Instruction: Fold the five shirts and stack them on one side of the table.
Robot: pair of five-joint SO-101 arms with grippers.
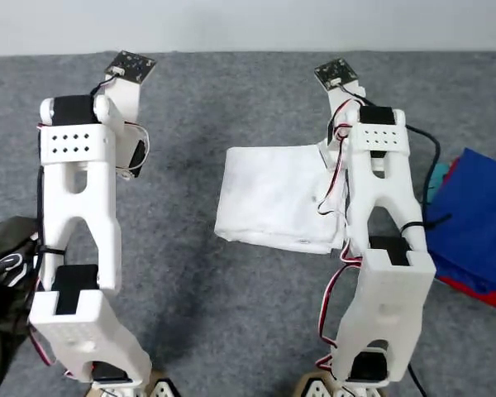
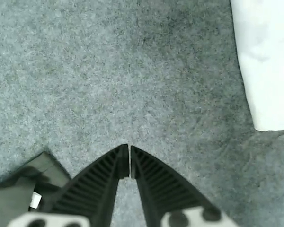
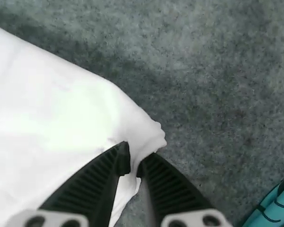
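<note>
White shirt lies near the middle of the grey table, already folded into a rough rectangle, and the right gripper is pinched shut on its corner nearest the pile at the table's right edge. That pile shows a blue shirt on top, a red shirt under it and a teal shirt peeking out beside it (three done, by my reckoning). The left gripper hangs over bare table with its fingers closed on nothing. A dark shirt sits crumpled at the left edge, apparently unfolded. So the white one looks ready for stacking, and the dark one remains.
</note>
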